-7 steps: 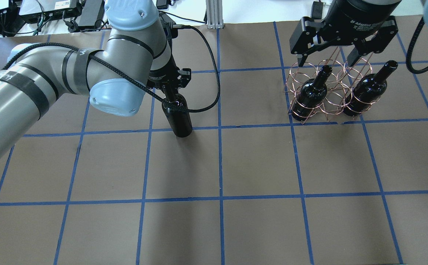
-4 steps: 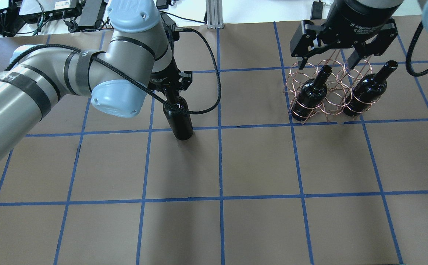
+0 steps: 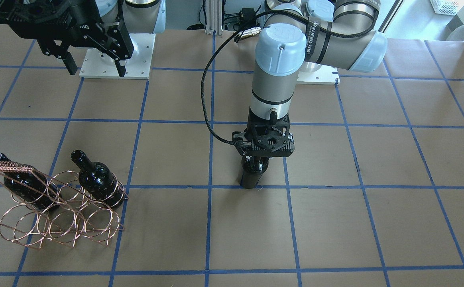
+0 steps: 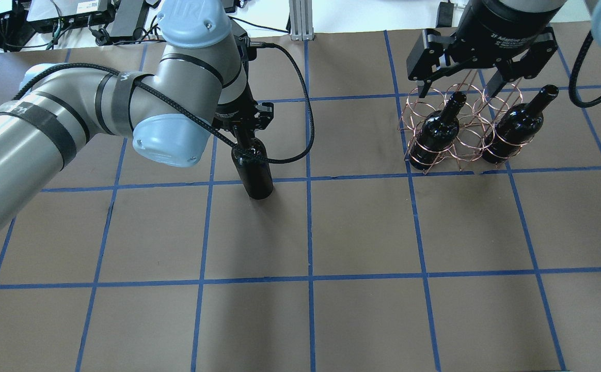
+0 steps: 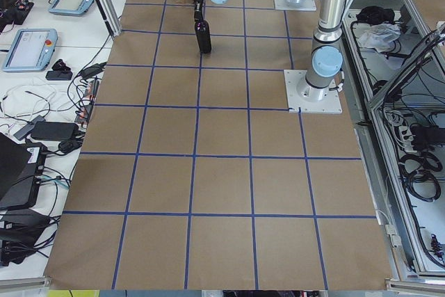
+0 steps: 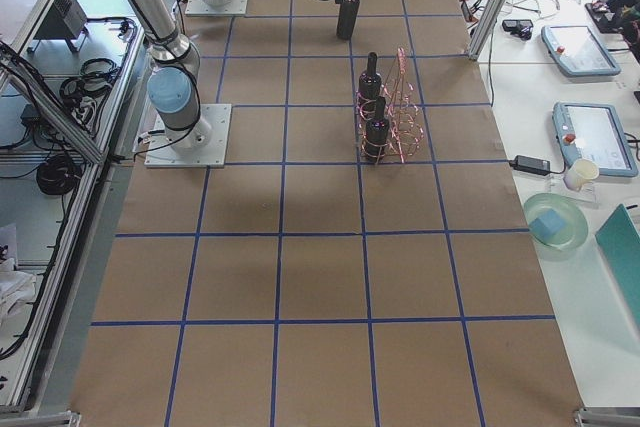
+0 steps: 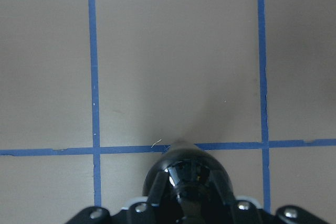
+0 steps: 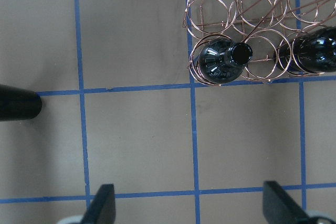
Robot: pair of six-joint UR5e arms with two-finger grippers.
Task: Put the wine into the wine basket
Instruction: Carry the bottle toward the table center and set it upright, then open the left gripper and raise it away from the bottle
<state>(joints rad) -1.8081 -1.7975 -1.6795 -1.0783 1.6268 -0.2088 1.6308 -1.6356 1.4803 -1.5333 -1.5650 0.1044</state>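
Note:
My left gripper (image 4: 245, 138) is shut on the neck of a near-black wine bottle (image 4: 254, 173) that hangs upright, its base at or just above the table, left of centre. The bottle also shows in the front view (image 3: 252, 176) and in the left wrist view (image 7: 188, 177). The copper wire wine basket (image 3: 8, 166) stands at the far right (image 4: 469, 135) with two alike bottles in its rings, one (image 4: 437, 132) on its left and one (image 4: 517, 124) on its right. My right gripper (image 4: 458, 89) is open and empty above the table beside the basket.
The table is brown paper with a grid of blue tape lines (image 4: 309, 227). The basket's middle rings (image 8: 262, 40) hold no bottle. Cables and electronics (image 4: 73, 15) lie beyond the far edge.
My left arm has hardly moved with the bottle in its grip. The right gripper stays open over the table beside the basket, almost unmoved.

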